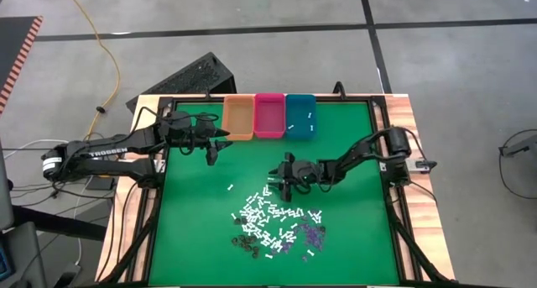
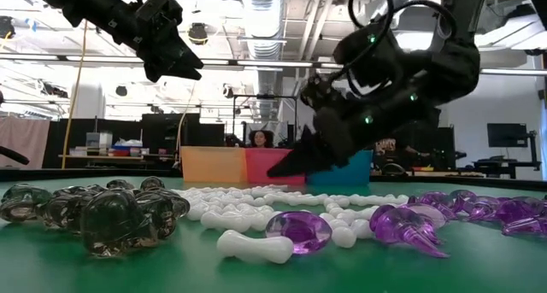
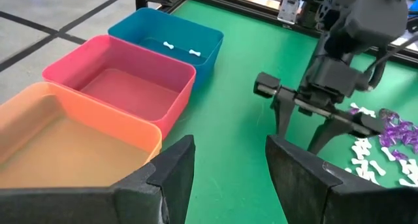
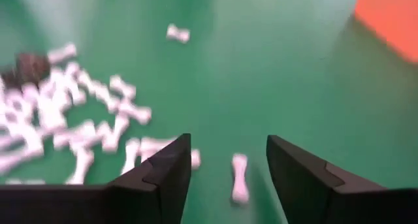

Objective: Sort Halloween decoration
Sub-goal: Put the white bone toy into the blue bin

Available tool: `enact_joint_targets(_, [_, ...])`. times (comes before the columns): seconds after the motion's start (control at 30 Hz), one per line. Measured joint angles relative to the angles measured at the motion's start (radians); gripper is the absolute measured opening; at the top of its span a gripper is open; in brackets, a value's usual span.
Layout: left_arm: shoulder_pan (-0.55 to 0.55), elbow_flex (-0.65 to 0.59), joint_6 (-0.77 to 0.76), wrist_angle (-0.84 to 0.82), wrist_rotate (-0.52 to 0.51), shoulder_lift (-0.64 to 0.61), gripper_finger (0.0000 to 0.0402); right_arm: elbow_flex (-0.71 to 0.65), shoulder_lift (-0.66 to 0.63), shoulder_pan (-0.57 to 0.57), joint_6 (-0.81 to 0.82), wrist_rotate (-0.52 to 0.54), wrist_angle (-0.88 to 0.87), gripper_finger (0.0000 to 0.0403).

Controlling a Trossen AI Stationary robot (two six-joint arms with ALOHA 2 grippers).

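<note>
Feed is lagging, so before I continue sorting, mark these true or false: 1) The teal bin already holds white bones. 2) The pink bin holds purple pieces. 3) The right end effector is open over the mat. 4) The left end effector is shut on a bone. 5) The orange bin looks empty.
1) True: two white bones lie in the teal bin.
2) False: the pink bin shows nothing inside.
3) True: the right end effector is open, a bone on the mat between its fingers.
4) False: the left end effector is open and empty.
5) True: the orange bin shows nothing inside.
</note>
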Motion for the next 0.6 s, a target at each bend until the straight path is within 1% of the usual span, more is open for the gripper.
enact_joint_targets(0.13, [0.000, 0.000, 0.000, -0.001, -0.001, 0.000, 0.0178, 0.023, 0.039, 0.001, -0.004, -0.003, -0.022, 0.0221])
enact_joint_targets(0.27, [0.000, 0.000, 0.000, -0.009, -0.003, 0.000, 0.0178, 0.025, 0.040, -0.008, 0.026, -0.002, -0.071, 0.0212])
enact_joint_targets(0.37, [0.000, 0.000, 0.000, -0.016, -0.005, 0.000, 0.0178, 0.026, 0.034, -0.014, 0.036, 0.002, -0.101, 0.0196])
enact_joint_targets(0.47, [0.000, 0.000, 0.000, -0.017, -0.005, 0.000, 0.0178, 0.026, 0.033, -0.014, 0.034, 0.012, -0.125, 0.0158])
enact_joint_targets(0.6, [0.000, 0.000, 0.000, -0.027, -0.005, 0.000, 0.0178, 0.026, 0.032, -0.015, 0.034, 0.014, -0.147, 0.0087])
